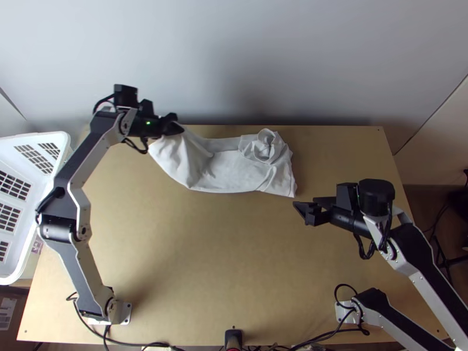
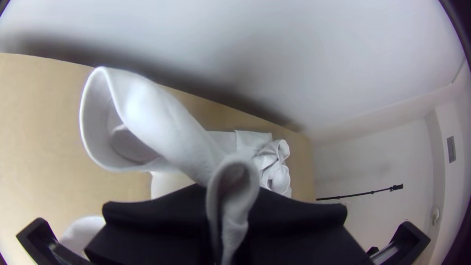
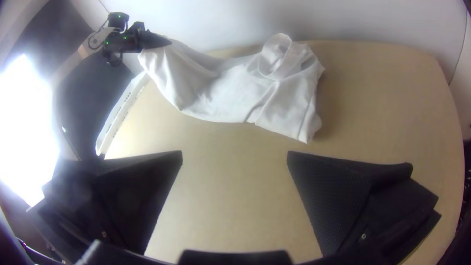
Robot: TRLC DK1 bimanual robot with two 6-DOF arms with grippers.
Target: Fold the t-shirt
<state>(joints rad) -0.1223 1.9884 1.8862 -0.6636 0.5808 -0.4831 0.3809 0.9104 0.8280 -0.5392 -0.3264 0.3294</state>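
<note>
1. L gripper (image 1: 176, 126): at tbl far edge, toward far-L corner. Jaws closed w/ t-shirt (image 1: 228, 172) fabric pinched between; a doubled loop of cloth stands up from the grip.
2. R gripper (image 1: 303, 212): over R half of tbl, near the shirt's near-R corner. Jaws wide apart, nothing held. Ht. above tbl: well clear.
3. T-shirt posn.: along far edge of table (image 1: 234, 263), L end lifted toward L gripper, R end lying on tbl, well short of R edge.
4. Status (est.): well under way. Done: L end gripped; cloth folded into a rough strip, partly layered. Left: fold L end over, align edges, finish the folds, press down. No neat final fold seen.
5. Next (est.): carry L end rightward, folding it over the shirt; R gripper may take near-R corner. Risk: a pull from L drags the loose R end or deepens creases.
6. Matl.: white, matte, soft, thin-looking cloth. Lifted end drapes in smooth curves w/ an open, tube-like mouth (image 2: 117, 122); R end is crumpled around a ring-shaped opening (image 1: 266, 146), collar or sleeve, can't tell.
7. Surroundings: tbl smooth, light wood; white plastic basket (image 1: 44, 137), slotted, at L edge; plain pale wall (image 1: 234, 58) beyond far edge.
</note>
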